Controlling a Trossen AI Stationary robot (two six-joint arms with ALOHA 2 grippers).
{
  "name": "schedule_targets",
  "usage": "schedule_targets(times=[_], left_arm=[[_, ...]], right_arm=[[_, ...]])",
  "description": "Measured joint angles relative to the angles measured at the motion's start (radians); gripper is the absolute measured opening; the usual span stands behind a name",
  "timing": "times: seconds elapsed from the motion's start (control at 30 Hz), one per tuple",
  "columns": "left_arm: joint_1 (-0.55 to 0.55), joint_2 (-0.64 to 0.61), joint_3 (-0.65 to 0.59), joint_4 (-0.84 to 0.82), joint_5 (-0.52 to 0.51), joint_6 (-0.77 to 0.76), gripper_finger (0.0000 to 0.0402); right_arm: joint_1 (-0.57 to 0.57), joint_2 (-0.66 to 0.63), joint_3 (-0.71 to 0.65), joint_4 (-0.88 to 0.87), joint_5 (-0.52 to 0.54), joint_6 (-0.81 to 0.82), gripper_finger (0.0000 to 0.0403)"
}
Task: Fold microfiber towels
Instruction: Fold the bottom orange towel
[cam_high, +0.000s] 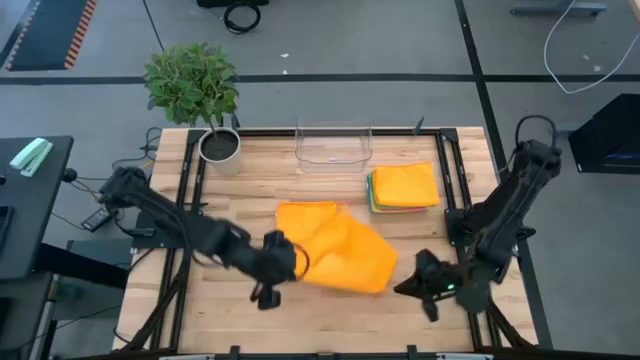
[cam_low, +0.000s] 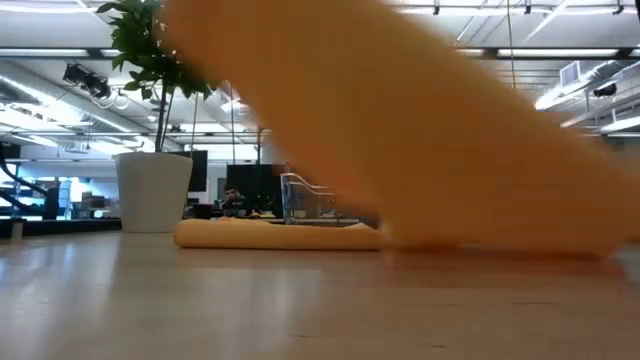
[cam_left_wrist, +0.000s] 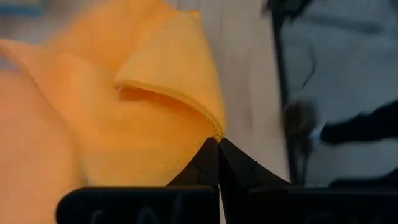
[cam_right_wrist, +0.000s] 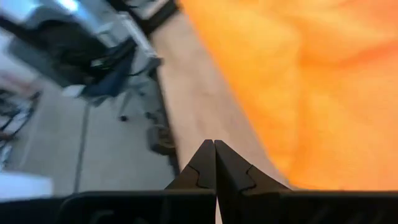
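The worktop is carrying the orange towel at centre, half folded. The left end effector, at the towel's eight o'clock, is pinching its hem. The right end effector, at four o'clock, is sitting closed and empty. Edges should be aligned before releasing.

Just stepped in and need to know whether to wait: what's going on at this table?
The robot is folding microfiber towels. The left gripper is shut on a corner of an orange towel that lies partly folded mid-table, with that edge lifted. The right gripper is shut and holds nothing, just off the towel's other side. A stack of folded towels sits beside a clear bin at the far edge, near a potted plant.
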Motion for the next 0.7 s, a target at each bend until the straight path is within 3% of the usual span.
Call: schedule_targets(times=[0.2,0.37,0.5,0.7], left_arm=[[-0.088,0.071,-0.264,0.175,0.004,-0.101,0.0003],[-0.129,0.085,-0.413,0.393,0.0,-0.107,0.0005],[-0.149,0.085,-0.48,0.494,0.0,-0.093,0.0004],[-0.181,0.084,-0.494,0.501,0.013,-0.05,0.0004]], right_arm=[[-0.082,0.229,0.0,0.05,0.004,0.179,0.0001],[-0.184,0.334,0.0,0.093,-0.033,0.249,0.0012],[-0.249,0.371,0.0,0.132,-0.073,0.267,0.0015],[-0.298,0.39,0.0,0.12,-0.096,0.343,0.0016]])
